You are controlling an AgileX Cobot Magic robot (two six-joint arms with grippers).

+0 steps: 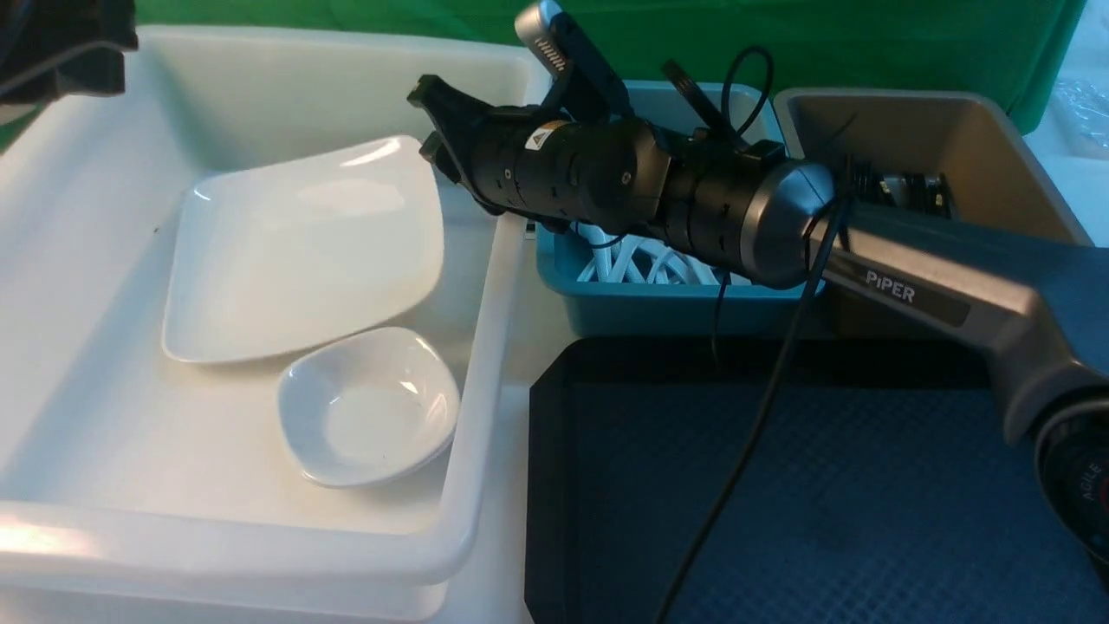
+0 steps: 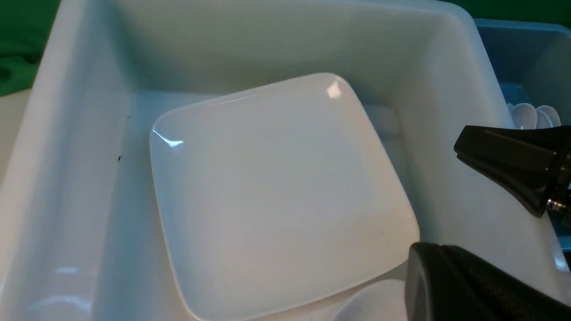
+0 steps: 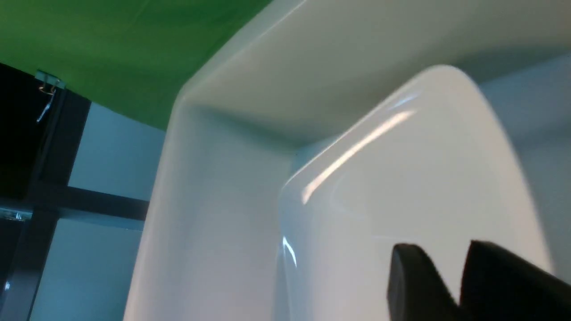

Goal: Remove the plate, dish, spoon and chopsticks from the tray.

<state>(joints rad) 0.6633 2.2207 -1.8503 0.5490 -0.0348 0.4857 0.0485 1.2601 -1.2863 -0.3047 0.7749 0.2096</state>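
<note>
The tray (image 1: 780,485), nearest, shows a bare floor where it is visible. The plate (image 1: 303,251) and dish (image 1: 368,407) lie in the tub (image 1: 485,347) at left. The right fingers (image 1: 442,95), slightly apart and empty, hang by the plate's far right corner. The left fingers (image 2: 446,285) are closed. Clearing looks nearly done; I can partly see the chopsticks in the grey bin.

"PiPER" on right arm (image 1: 953,282)

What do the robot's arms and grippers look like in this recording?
The right arm has a grey link lettered PiPER, a rounded silver joint, a black cylindrical wrist with a triangular warning sticker, loose black cables and a black tapered right gripper. The left gripper is matte black.
</note>
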